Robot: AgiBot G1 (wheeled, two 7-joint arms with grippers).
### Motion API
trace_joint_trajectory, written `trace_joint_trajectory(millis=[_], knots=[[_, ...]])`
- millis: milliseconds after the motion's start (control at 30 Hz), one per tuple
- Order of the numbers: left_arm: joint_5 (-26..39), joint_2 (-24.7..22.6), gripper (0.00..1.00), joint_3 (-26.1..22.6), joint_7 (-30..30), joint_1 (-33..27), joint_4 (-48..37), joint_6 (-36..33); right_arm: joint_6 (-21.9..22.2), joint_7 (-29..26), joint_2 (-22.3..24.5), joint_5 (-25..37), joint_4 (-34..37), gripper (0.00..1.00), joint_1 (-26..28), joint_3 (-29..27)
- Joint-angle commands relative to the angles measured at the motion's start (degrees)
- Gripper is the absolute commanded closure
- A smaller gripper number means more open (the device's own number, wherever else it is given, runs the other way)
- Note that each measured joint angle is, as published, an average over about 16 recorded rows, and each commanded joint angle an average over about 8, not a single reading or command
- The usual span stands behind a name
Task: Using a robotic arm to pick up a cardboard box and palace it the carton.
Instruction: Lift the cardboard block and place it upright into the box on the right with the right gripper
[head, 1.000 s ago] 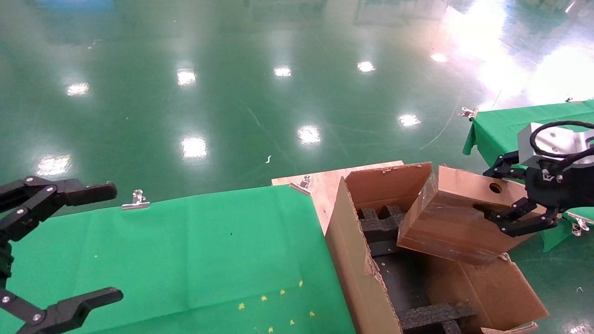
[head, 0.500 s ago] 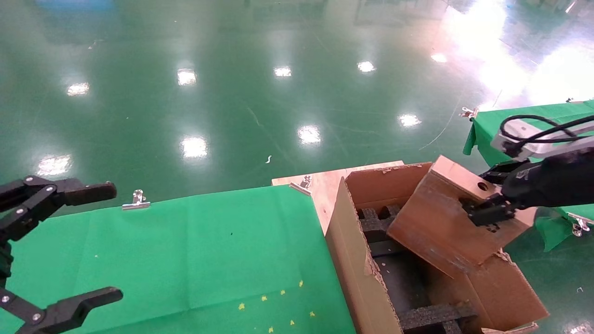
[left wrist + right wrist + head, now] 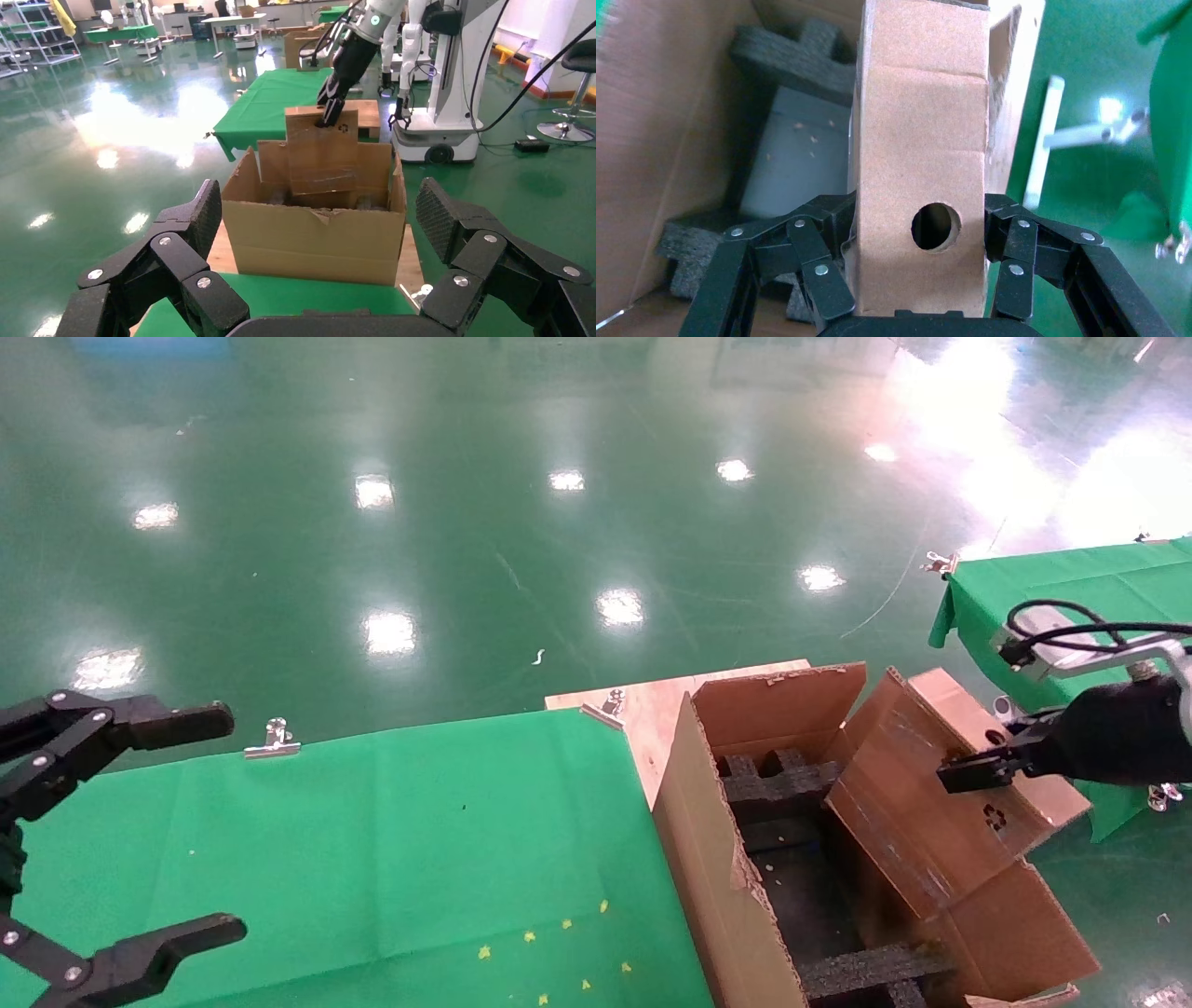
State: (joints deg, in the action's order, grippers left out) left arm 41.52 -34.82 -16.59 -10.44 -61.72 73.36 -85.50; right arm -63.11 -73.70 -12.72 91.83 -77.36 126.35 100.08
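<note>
My right gripper (image 3: 987,768) is shut on the small brown cardboard box (image 3: 917,794), its fingers pressing both sides near the round hole (image 3: 935,226). The box stands steeply tilted on end, its lower end inside the large ragged carton (image 3: 712,868) along the right side. Black foam blocks (image 3: 778,782) lie in the carton. The right wrist view shows the box (image 3: 919,140) between my fingers (image 3: 814,260) above foam (image 3: 796,56). My left gripper (image 3: 228,822) is open and empty over the green table, far left. The left wrist view shows the carton (image 3: 316,239), the box (image 3: 320,158) and the white right arm (image 3: 365,28).
A green-clothed table (image 3: 372,840) lies left of the carton, with metal clips (image 3: 272,738) at its edge and a wooden board (image 3: 652,705) at its corner. A second green table (image 3: 1052,579) stands behind my right arm. Glossy green floor lies beyond.
My right gripper has turned and lowered. The box tipped from lying slanted across the carton's top to standing steeply with its lower end down inside. The left arm has not moved.
</note>
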Motion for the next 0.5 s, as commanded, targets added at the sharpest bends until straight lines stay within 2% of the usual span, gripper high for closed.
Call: trace_joint_trajectory(millis=[33,267,500], knots=[[0.00,0.00,0.00,-0.01,0.00,0.00,0.00,0.00,0.26,-3.42,-0.47,1.73,-0.23,1.00,-0.44,0.52],[-0.02,0.01,0.00,-0.03,0.02,-0.01,0.00,0.01,0.62,-11.15,-1.90,4.19,-0.12,1.00,-2.56,2.15],[-0.04,0.02,0.00,-0.06,0.03,-0.01,0.00,0.02,3.15,-18.85,-3.32,8.66,0.00,1.00,-4.68,3.53]])
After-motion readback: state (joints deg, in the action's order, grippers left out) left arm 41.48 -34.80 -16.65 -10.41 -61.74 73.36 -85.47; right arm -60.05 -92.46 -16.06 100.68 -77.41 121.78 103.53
